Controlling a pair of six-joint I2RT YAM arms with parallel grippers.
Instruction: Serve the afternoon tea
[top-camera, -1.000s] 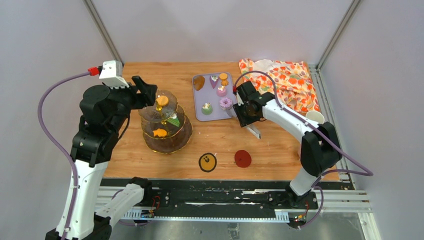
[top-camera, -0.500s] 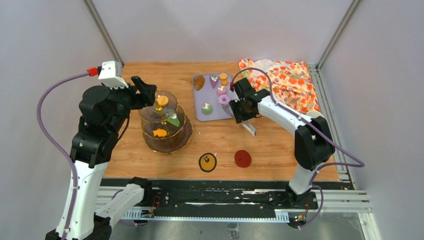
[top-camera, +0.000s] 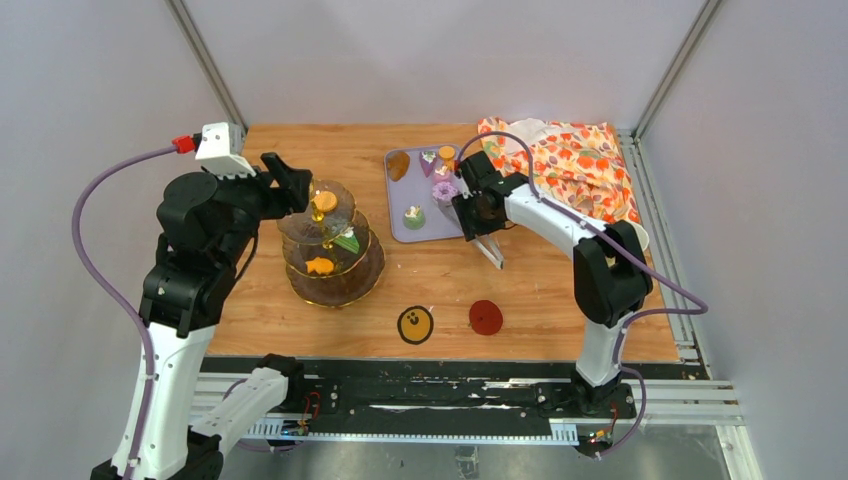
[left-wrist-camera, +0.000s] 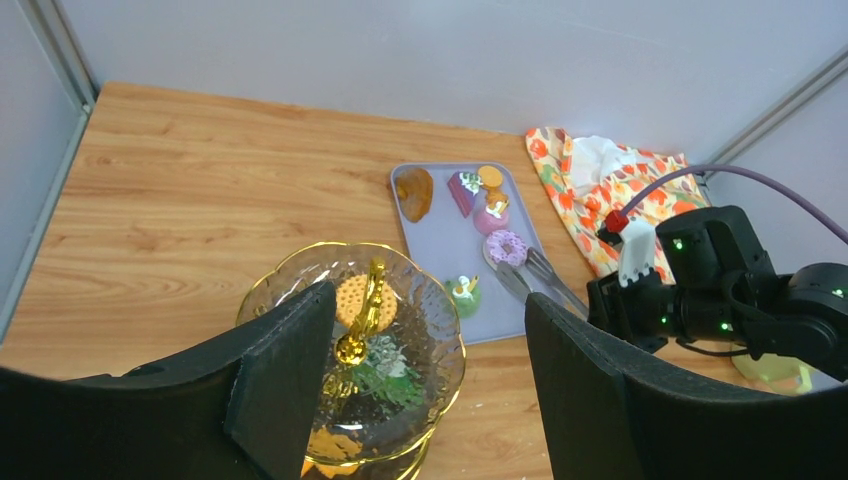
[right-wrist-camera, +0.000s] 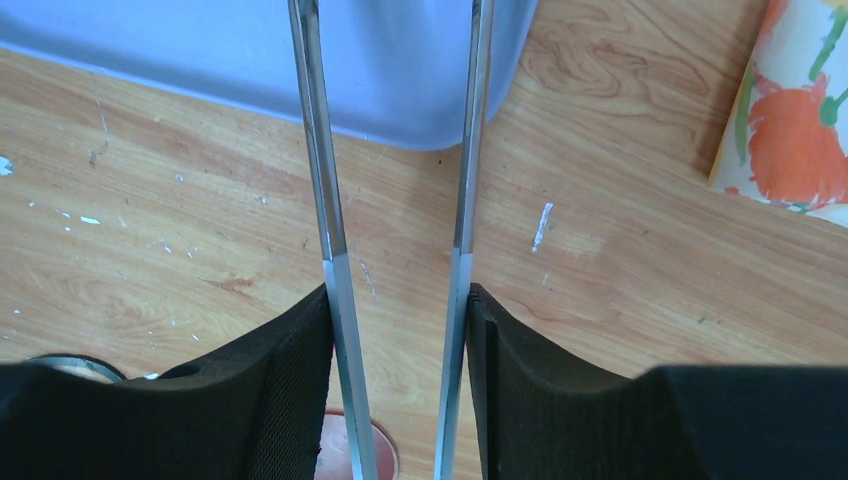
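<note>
The three-tier glass stand with gold handle holds an orange biscuit on top, a green cake in the middle and an orange pastry below. My left gripper is open and empty, just above and left of the top tier. My right gripper is shut on the metal tongs. The tongs' tips grip a purple donut over the lilac tray; it also shows in the left wrist view. One mug stands far right.
The tray also carries a brown pastry, a green cake and several small pastries at its back. A yellow coaster and a red coaster lie near the front. A flowered cloth fills the back right corner.
My right arm has swung left and toward the back, carrying the tongs and the purple donut from the tray's right edge a little toward its back. The left arm has stayed still.
</note>
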